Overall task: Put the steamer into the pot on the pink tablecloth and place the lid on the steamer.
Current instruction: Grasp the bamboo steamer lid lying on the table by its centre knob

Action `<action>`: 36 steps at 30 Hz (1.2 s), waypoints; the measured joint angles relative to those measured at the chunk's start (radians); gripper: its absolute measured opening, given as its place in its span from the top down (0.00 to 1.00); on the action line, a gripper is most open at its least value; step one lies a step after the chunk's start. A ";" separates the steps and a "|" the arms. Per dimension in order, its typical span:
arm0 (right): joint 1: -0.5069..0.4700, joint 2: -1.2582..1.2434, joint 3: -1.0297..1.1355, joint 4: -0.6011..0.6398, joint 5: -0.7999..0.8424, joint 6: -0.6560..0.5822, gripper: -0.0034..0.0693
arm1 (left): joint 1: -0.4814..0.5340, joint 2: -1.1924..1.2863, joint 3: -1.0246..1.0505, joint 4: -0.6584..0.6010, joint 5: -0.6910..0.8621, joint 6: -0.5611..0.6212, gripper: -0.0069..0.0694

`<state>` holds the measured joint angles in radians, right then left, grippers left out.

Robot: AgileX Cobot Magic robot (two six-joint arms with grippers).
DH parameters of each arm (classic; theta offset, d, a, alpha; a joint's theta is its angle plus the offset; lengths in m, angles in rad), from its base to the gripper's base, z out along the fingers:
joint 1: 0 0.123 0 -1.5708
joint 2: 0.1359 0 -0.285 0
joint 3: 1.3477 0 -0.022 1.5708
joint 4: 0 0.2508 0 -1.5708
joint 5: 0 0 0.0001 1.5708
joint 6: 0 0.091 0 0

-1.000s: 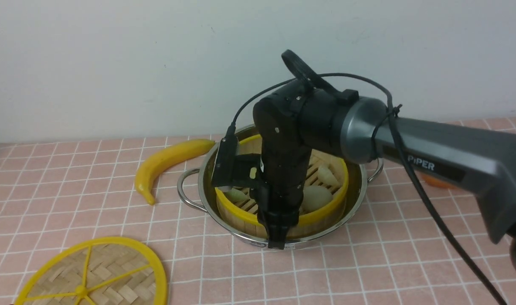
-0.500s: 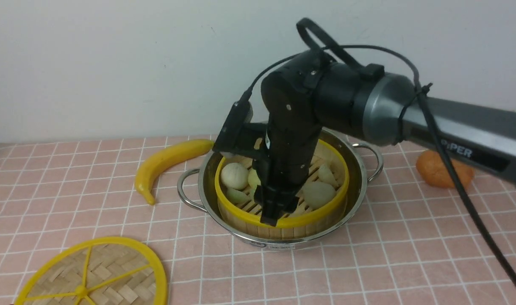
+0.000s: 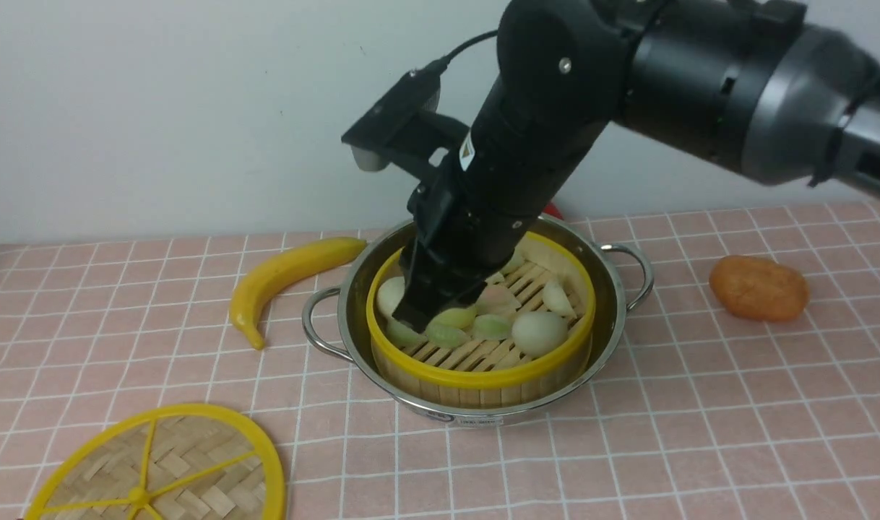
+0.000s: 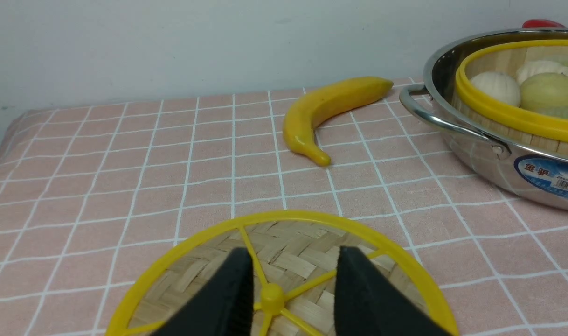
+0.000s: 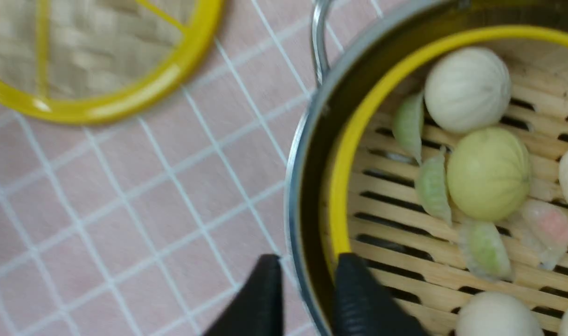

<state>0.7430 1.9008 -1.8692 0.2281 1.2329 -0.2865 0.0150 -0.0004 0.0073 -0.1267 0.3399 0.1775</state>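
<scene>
Only the wrist view shows left pincer spread astride the lid knob.

Soft, even indoor light comes from overhead, a little dim, with a cool, greyish cast and fine grain in the front view. Shadows are faint; a thin one hugs the pot just by the right pincer, and the steel rim carries pale glare. The right wrist view is blurred: the pink tablecloth beside that pincer smears, and so does the lid farther off. The left pincer, close to its lens, looks soft-edged, while the banana beyond it is crisp.
</scene>
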 joint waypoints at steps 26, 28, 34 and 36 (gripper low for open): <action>-0.014 -0.303 0.425 -0.036 -0.245 0.029 0.96 | 0.000 0.000 0.000 0.000 0.000 0.000 0.59; -0.031 -0.420 0.583 -0.061 -0.325 0.044 0.95 | 0.000 0.000 0.000 0.000 0.000 0.000 0.59; -0.205 -0.857 1.036 -0.069 -0.628 0.176 0.94 | 0.000 0.000 0.000 0.000 0.000 0.000 0.59; -0.307 -1.049 1.235 -0.068 -0.761 0.239 0.93 | 0.000 0.000 0.000 0.000 0.000 0.000 0.59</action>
<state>0.4363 0.8513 -0.6337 0.1604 0.4715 -0.0472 0.0150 -0.0004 0.0073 -0.1267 0.3399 0.1775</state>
